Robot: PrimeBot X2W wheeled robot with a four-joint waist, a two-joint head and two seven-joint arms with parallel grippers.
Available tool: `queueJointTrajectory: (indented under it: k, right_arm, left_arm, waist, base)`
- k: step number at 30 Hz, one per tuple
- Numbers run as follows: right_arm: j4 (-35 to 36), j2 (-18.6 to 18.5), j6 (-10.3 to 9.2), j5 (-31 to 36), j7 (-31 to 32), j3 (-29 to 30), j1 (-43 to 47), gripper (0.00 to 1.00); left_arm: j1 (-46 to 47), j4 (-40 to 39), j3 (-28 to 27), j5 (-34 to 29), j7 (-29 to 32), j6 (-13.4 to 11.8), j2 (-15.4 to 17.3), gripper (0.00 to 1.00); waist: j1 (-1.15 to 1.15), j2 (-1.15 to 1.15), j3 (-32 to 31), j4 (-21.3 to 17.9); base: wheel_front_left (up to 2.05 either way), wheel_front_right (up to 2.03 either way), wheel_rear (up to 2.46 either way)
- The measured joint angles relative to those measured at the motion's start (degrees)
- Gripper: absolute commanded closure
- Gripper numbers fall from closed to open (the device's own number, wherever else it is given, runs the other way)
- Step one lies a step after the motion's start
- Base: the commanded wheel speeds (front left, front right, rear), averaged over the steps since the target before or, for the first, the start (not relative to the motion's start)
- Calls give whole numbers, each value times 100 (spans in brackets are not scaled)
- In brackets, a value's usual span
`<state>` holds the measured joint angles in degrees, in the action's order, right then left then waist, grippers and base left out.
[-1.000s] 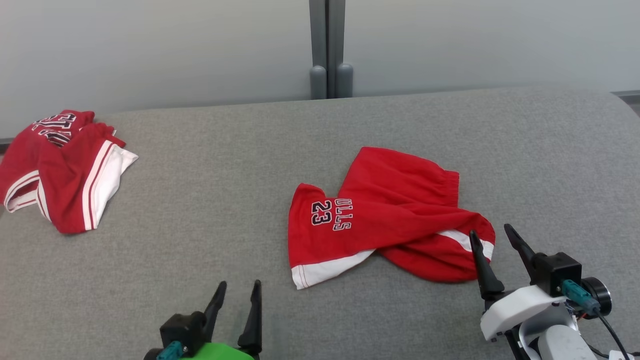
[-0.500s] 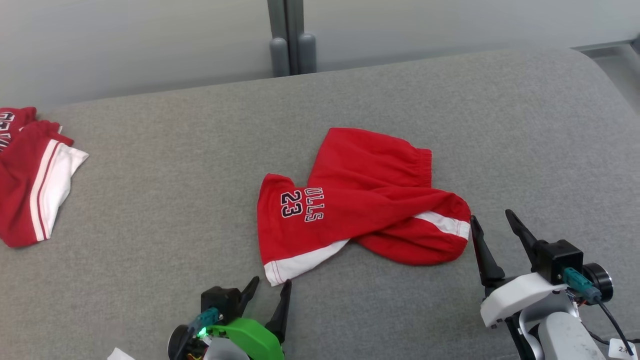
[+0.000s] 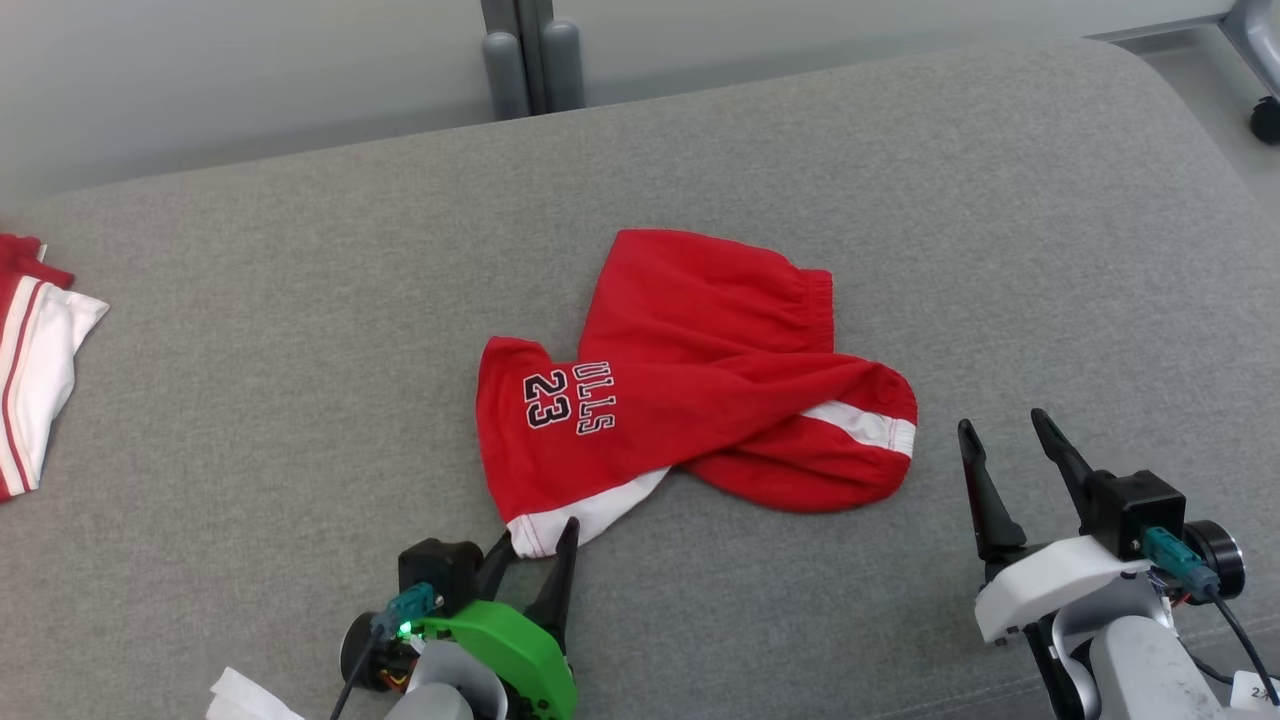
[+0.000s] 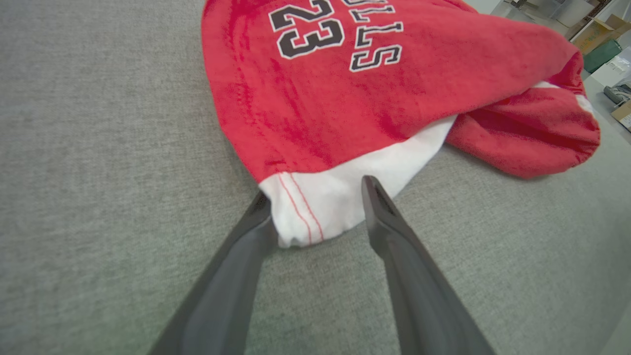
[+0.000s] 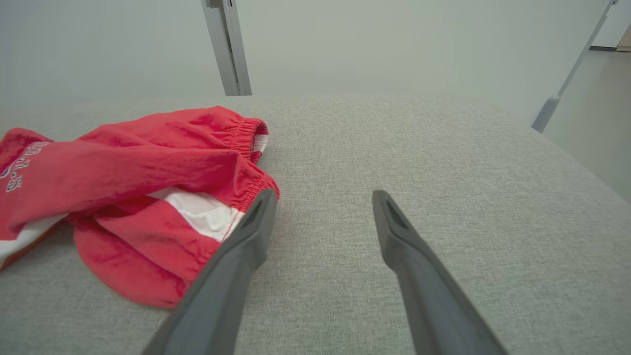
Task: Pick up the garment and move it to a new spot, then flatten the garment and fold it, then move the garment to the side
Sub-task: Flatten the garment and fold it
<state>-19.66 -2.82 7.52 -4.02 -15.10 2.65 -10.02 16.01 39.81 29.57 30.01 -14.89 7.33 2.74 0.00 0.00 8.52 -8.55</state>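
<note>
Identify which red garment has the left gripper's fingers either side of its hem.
The red shorts printed 23, mid-surface: the left gripper straddles their white hem corner. The other red garment lies apart at the head view's left edge.

The red garment (image 3: 700,330) bears the lettering "ULLS" and "23".

Grey fabric surface (image 3: 250,350), pale wall (image 3: 250,90) behind, grey post (image 3: 531,50)
</note>
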Motion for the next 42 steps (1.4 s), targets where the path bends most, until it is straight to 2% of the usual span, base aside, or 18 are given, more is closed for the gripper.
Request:
queueJointTrajectory:
  k: [3,4,13,23,27,28,29,30,31,32,33,34,42]
  right_arm:
    - [-47,2,0,18,1,8,-1,0]
    - [-69,1,0,32,0,7,-4,0]
    - [-767,3,0,-230,76,-487,-184,0]
    - [-1228,-3,0,-1149,506,-915,-622,0]
    - [-1325,-189,0,-1517,783,-1150,-808,0]
    - [-1317,-246,0,-1605,835,-1214,-835,16]
    - [-1307,-289,0,-1677,868,-1247,-849,36]
    - [-1284,-341,0,-1768,915,-1298,-853,62]
    - [-1249,-386,0,-1850,967,-1356,-853,69]
    - [-1222,-426,0,-1902,1022,-1407,-852,82]
    - [-1193,-470,0,-1953,1093,-1462,-847,87]
    - [-1135,-534,0,-2063,1222,-1553,-816,100]
    - [-472,-899,0,-2539,1660,-2028,-587,100]
  left_arm:
    - [-9,-66,31,123,-7,7,1,84]
    - [-9,-79,41,123,-7,7,5,100]
    - [-97,-641,-378,-33,-14,7,99,100]
    - [-335,-1057,-682,-324,-14,7,94,100]
    - [-380,-1169,-679,-396,-14,7,82,100]
    - [-388,-1198,-679,-404,-14,7,79,100]
    - [-396,-1222,-682,-420,-14,7,76,100]
    - [-406,-1251,-683,-436,-14,7,73,100]
    - [-421,-1281,-687,-435,-14,7,70,100]
    - [-435,-1295,-687,-435,-14,7,70,100]
    - [-454,-1314,-687,-435,-14,7,70,100]
    - [-477,-1332,-687,-435,-14,7,75,100]
    - [-517,-1516,-664,-432,-14,8,282,100]
  waist:
    - [0,0,8,37]
    - [0,0,10,48]
    - [0,0,-5,137]
    - [0,0,-31,287]
    - [0,0,-35,375]
    - [0,0,-41,398]
    - [0,0,-47,417]
    - [0,0,-57,436]
    - [0,0,-72,451]
    - [0,0,-88,461]
    - [0,0,-105,469]
    - [0,0,-136,479]
    - [0,0,-351,432]
  base:
    - [0,0,0]
    - [0,0,0]
    - [0,0,0]
    - [0,0,0]
    - [0,0,0]
    - [0,0,0]
    - [0,0,0]
    - [0,0,0]
    - [0,0,0]
    - [0,0,0]
    - [0,0,0]
    - [0,0,0]
    - [0,0,0]
